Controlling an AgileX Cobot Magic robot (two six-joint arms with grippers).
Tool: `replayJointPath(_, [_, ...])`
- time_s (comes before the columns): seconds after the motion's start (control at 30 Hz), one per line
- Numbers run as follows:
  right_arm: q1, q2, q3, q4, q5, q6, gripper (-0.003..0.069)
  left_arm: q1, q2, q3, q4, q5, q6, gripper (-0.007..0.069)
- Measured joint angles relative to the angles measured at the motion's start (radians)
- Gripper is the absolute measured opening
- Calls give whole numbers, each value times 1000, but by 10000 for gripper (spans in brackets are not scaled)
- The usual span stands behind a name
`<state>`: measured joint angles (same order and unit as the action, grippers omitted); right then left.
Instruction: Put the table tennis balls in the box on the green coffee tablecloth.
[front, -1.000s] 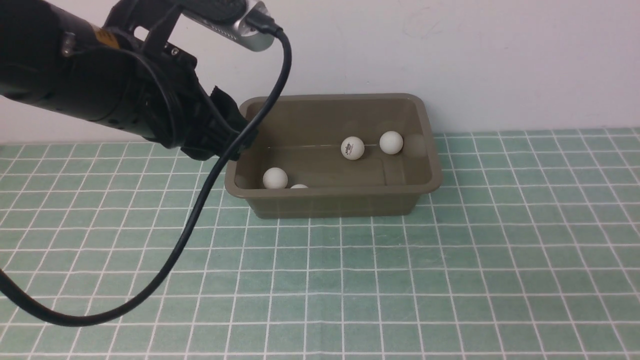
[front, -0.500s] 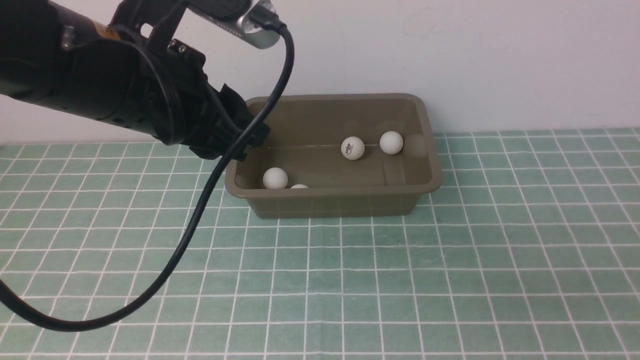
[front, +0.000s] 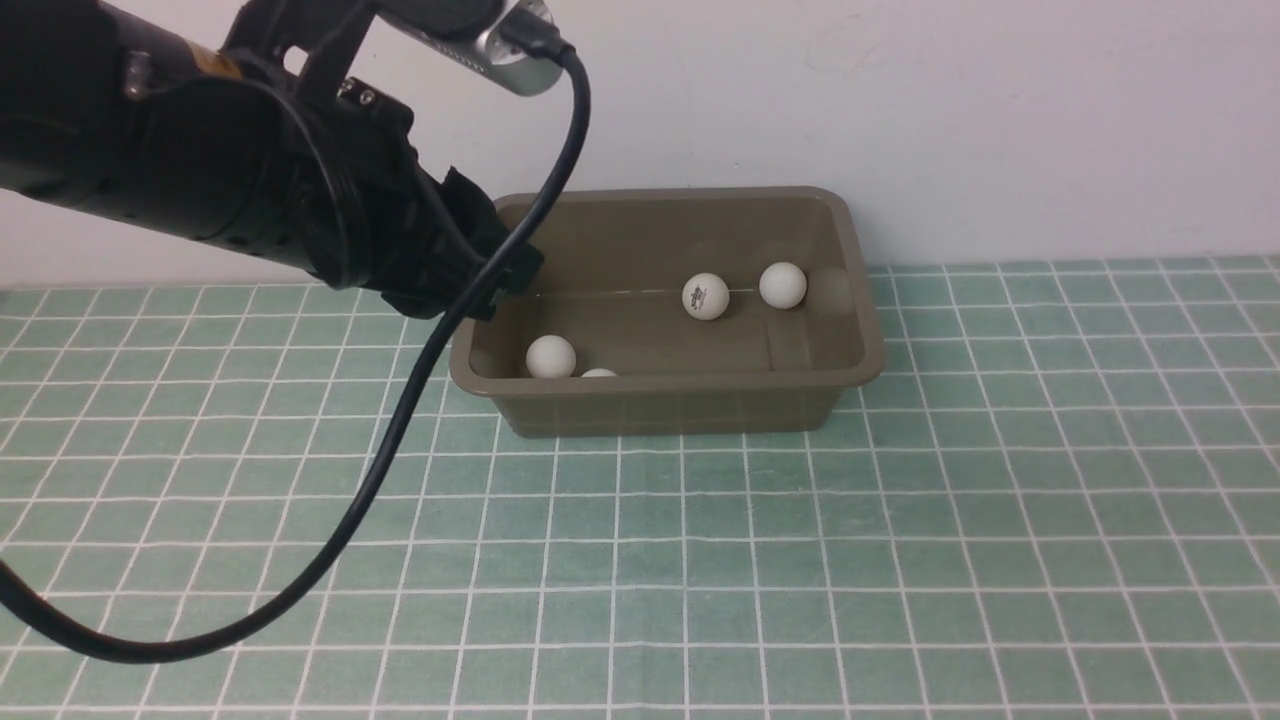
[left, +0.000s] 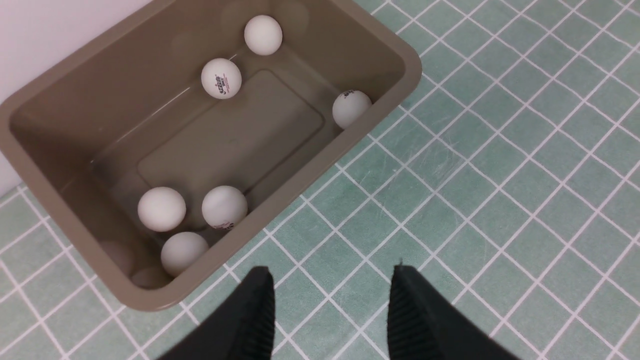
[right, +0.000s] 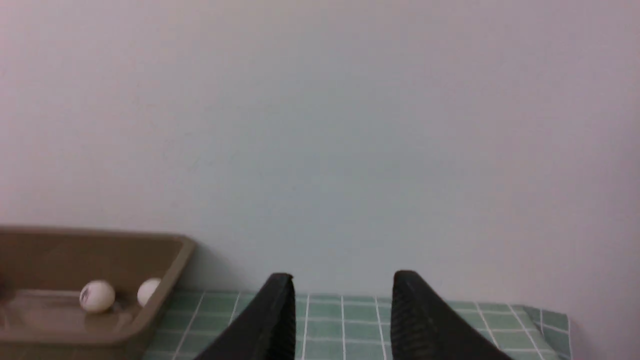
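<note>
The olive-brown box (front: 662, 408) stands on the green checked tablecloth (front: 900, 520) against the back wall. In the left wrist view the box (left: 385, 45) holds several white table tennis balls: three bunched in one corner, such as one (left: 161, 208), two near the far wall, such as one with a logo (left: 221, 78), and one against a side wall (left: 351, 108). The front view shows some of them, such as one (front: 705, 296). My left gripper (left: 330, 280) is open and empty, above the cloth just outside the box's rim. My right gripper (right: 340, 285) is open and empty, well off to the box's side.
The white wall runs close behind the box. My left arm (front: 230, 170) and its hanging black cable (front: 400, 430) cover the left part of the front view. The cloth's corner (right: 545, 325) ends at the wall in the right wrist view.
My left arm has moved a little to the right, toward the box's left rim, then held still. The balls in the box have not moved.
</note>
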<state>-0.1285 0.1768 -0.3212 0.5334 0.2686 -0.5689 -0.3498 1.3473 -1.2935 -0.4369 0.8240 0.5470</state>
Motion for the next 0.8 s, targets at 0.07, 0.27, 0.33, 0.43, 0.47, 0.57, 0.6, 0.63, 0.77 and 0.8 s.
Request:
replayJointPath(0.07, [0, -20, 0, -49, 85, 0, 255, 0, 0, 0, -13, 0, 11, 288])
replayJointPath(0.27, [48, -63, 35, -99, 169, 0, 255, 0, 0, 0, -49, 8, 27, 288])
replayJointPath(0.33, [101, -88, 76, -103, 171, 0, 255, 0, 0, 0, -54, 9, 27, 288])
replayJointPath(0.43, [149, -112, 100, -103, 175, 0, 255, 0, 0, 0, -54, 9, 27, 288])
replayJointPath(0.47, [154, -119, 104, -102, 175, 0, 255, 0, 0, 0, -54, 9, 27, 288])
replayJointPath(0.57, [161, -139, 114, -81, 171, 0, 255, 0, 0, 0, -54, 9, 27, 288])
replayJointPath(0.6, [161, -148, 121, -71, 168, 0, 255, 0, 0, 0, -54, 9, 29, 288])
replayJointPath(0.63, [161, -161, 133, -61, 168, 0, 255, 0, 0, 0, -54, 9, 31, 288])
replayJointPath(0.77, [161, -188, 198, -55, 162, 0, 255, 0, 0, 0, -54, 9, 35, 288])
replayJointPath(0.8, [161, -189, 214, -55, 162, 0, 255, 0, 0, 0, -54, 9, 35, 288])
